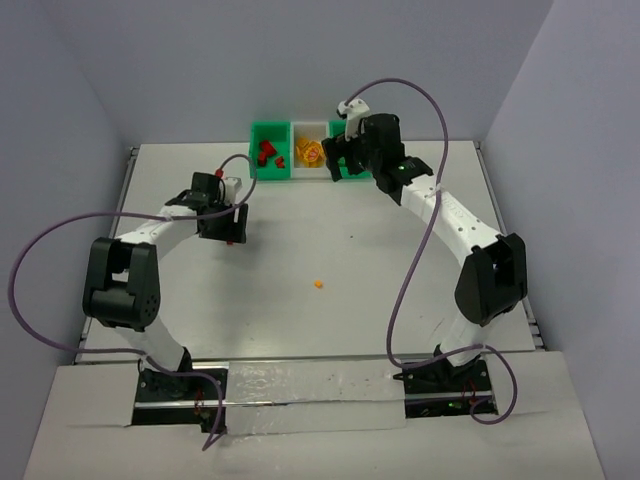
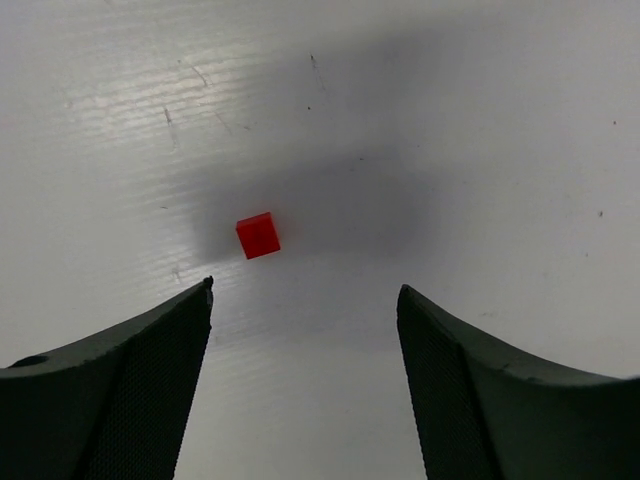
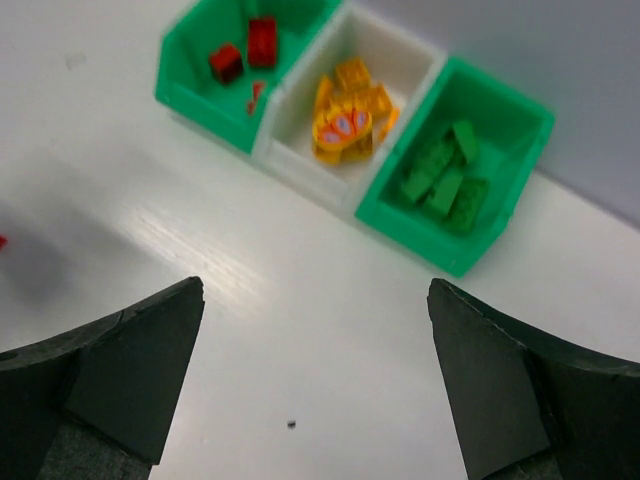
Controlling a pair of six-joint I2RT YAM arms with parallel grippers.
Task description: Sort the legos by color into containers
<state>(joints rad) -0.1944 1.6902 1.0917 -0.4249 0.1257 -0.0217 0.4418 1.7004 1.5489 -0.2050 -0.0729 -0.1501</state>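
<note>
A small red lego cube lies on the table just ahead of my open, empty left gripper, nearer its left finger. From above, the left gripper hovers at the table's left and partly hides that cube. A small orange lego lies alone mid-table. Three joined bins stand at the back. The left green bin holds red legos. The white bin holds yellow and orange legos. The right green bin holds green legos. My right gripper is open and empty, raised just in front of the bins.
From above, the right gripper covers part of the right green bin. Grey walls close in the table at the back and both sides. Purple cables loop over both arms. A red speck shows at the left edge of the right wrist view.
</note>
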